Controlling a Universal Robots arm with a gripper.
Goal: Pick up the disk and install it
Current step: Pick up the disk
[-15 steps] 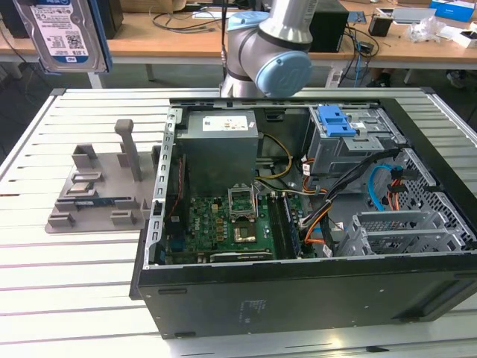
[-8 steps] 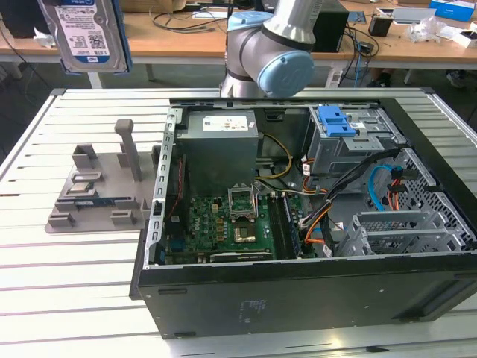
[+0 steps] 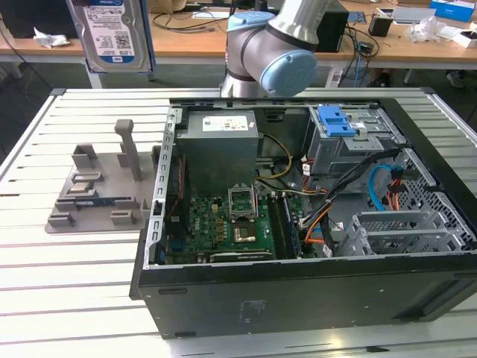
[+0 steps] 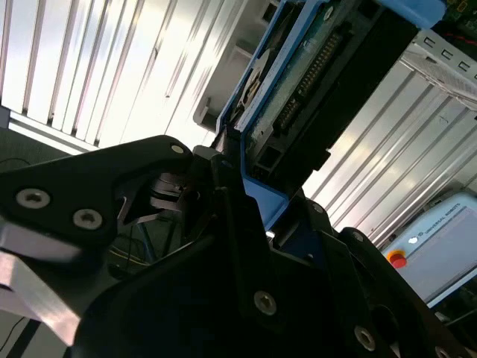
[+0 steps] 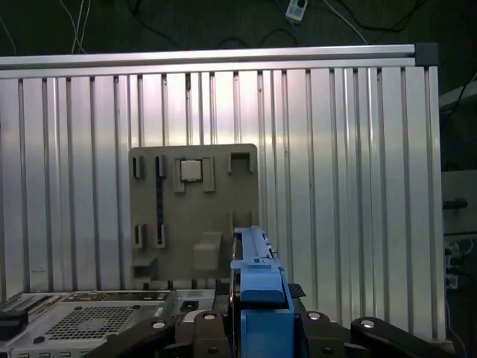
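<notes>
Seems mid-carry: holds the disk [image 3: 112, 33] by its blue rails, gripper [image 5: 257, 322] closed tight on it, upright and high above the table [image 3: 45, 298], well apart from the open case [image 3: 298, 298]. Not installed yet. Probably needs squaring with the cage [image 3: 350, 145]. Open air up here; tight among cables [image 3: 328, 201] inside.

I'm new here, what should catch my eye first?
The open computer case, green board and cables bare, lies on the slatted table. At the exterior view's top left, the disk hangs upright; in both wrist views the hand clamps its blue side rail.
</notes>
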